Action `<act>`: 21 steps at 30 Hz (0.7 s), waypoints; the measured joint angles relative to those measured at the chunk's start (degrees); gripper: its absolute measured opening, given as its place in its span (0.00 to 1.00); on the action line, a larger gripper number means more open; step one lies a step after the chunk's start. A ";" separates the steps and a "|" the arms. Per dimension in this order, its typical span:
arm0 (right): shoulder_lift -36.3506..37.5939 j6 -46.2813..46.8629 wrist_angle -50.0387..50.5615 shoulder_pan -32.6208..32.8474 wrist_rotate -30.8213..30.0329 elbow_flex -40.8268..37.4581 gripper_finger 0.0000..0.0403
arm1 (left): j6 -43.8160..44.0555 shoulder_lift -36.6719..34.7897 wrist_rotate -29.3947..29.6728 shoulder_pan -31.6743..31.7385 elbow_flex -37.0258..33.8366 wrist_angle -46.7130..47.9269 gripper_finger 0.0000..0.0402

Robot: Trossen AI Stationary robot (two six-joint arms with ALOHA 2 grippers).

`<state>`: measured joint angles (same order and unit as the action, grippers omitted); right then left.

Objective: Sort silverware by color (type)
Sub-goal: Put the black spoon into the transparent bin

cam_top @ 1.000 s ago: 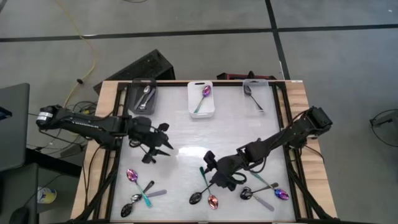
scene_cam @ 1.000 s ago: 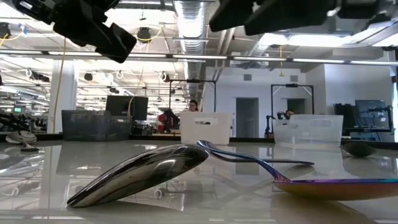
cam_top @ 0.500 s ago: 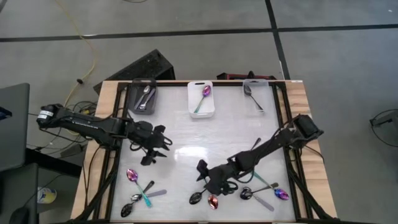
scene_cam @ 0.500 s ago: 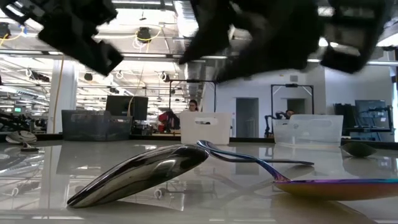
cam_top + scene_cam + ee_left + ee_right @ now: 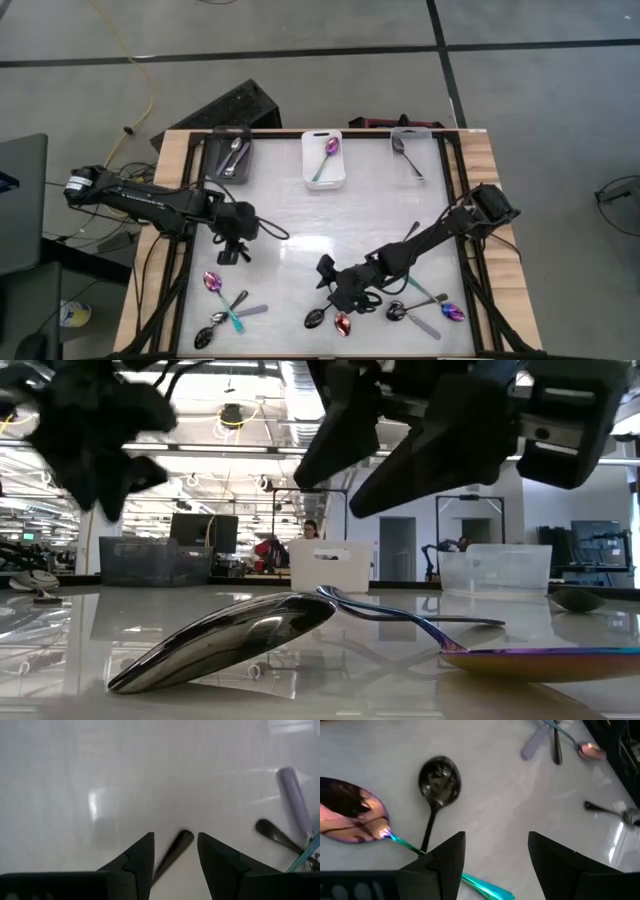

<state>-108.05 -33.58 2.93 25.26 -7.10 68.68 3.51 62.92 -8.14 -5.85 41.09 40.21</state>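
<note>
While the left gripper (image 5: 233, 254) hangs with fingers apart above a black handle (image 5: 172, 851), the right gripper (image 5: 327, 283), likewise spread, hovers beside a black spoon (image 5: 439, 782).

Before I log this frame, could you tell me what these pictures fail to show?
- High view: right end effector and arm hide parts of the spoons beneath.
- Low view: left end effector is blurred.
- Left wrist view: the black handle runs behind the fingers; its bowl is hidden.

A big open robotics lab: exposed ceiling ducts (image 5: 305, 390) overhead, strip lights, monitors (image 5: 205, 530) on benches, a person (image 5: 311, 531) seated far back, concrete floor (image 5: 520, 90) around the table (image 5: 480, 150).
</note>
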 joint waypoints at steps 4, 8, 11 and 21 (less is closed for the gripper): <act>0.00 2.50 2.08 0.16 -2.33 -0.02 0.59 | -5.54 6.17 4.05 0.00 8.43 10.28 0.33; 0.00 3.93 2.85 1.22 -2.26 -0.02 0.59 | -8.15 12.35 4.65 0.01 13.23 15.43 0.33; 0.00 5.45 2.81 2.42 -2.08 0.12 0.59 | -10.37 16.00 2.38 -0.09 13.24 15.70 0.33; 0.11 17.44 12.98 3.70 2.80 1.01 0.59 | -12.09 23.44 3.43 -0.09 13.28 15.16 0.33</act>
<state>-107.94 -16.14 15.91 28.95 -4.30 69.69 -8.58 86.36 -4.71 -5.94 54.37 55.37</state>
